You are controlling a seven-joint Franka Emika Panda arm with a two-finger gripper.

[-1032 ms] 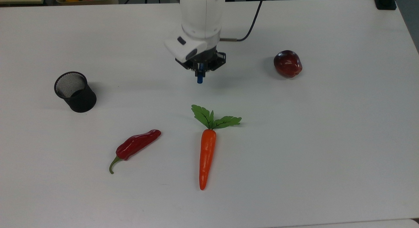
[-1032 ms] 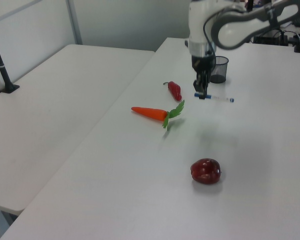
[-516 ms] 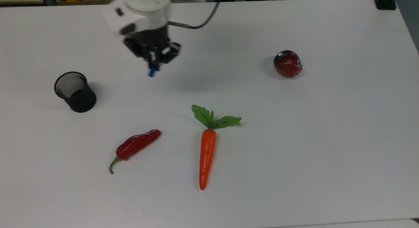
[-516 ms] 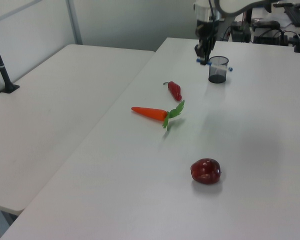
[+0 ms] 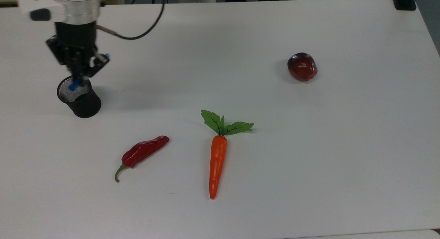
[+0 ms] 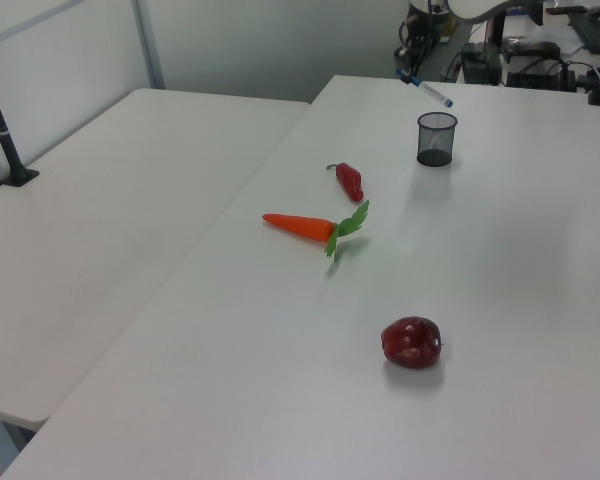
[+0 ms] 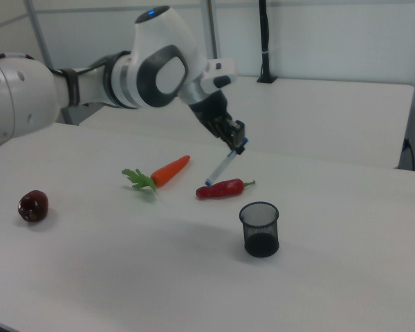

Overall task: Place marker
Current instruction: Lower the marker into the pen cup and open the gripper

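Observation:
My gripper (image 5: 79, 74) is shut on the marker (image 5: 73, 85), a slim white pen with blue ends, gripping it near its blue cap. In the right view the marker (image 7: 225, 164) hangs tilted from the gripper (image 7: 236, 142), well above the table. The left view shows the marker (image 6: 427, 89) slanting in the air above the black mesh cup (image 6: 436, 138). In the top view the blue cap overlaps the mouth of the cup (image 5: 79, 96). The cup (image 7: 260, 228) stands upright and looks empty.
A red chili pepper (image 5: 142, 153) and an orange carrot with green leaves (image 5: 217, 161) lie in the front middle of the white table (image 5: 309, 146). A dark red apple (image 5: 302, 66) sits towards the top view's right.
The arm has swung from the table's middle to the top view's left with the marker in its grip. The marker now hangs over the cup, higher and more tilted.

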